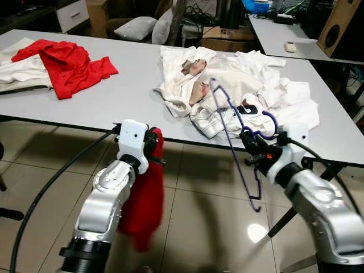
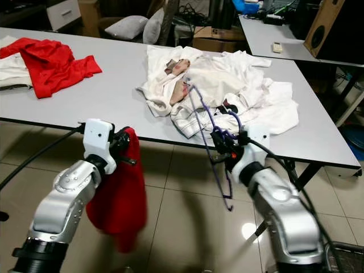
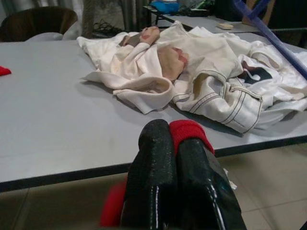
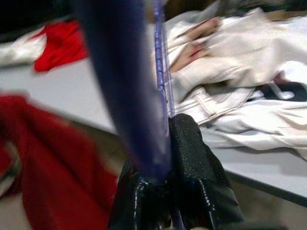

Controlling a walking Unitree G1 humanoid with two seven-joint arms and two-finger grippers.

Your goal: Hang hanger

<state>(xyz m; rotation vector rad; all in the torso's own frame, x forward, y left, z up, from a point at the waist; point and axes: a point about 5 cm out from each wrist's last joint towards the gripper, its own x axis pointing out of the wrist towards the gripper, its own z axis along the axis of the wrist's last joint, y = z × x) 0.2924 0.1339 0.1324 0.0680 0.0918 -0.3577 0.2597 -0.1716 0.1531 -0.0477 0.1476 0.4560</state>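
1. Because the left gripper (image 3: 173, 143) already has its two black fingers pressed together on a fold of the red garment (image 1: 143, 211), the cloth hangs freely below it, in front of the near edge of the table (image 1: 114, 102). To do this step well, in my judgement, this pinch should not loosen, and the neck opening must be found before the hanger goes in.
2. The right gripper (image 1: 253, 149) pinches the purple hanger (image 1: 230, 125) between its fingers, near the hook. The hanger stands tilted, its frame partly over the white pile and partly below the table edge, to the right of the red garment and apart from it.
3. I think the hanger should be brought left slowly, one shoulder end first, because a thin frame catches easily on soft cloth.
4. The hanger looks thin, stiff and smooth, with a curved hook. The red garment is soft and limp.
5. On the table lie white clothes (image 1: 239, 85), crumpled, with dark seams, and far left a red shirt (image 1: 68, 65) on a pale cloth (image 1: 23, 71). The tabletop is flat, grey and matte; the floor tiles (image 1: 193, 227) shine.
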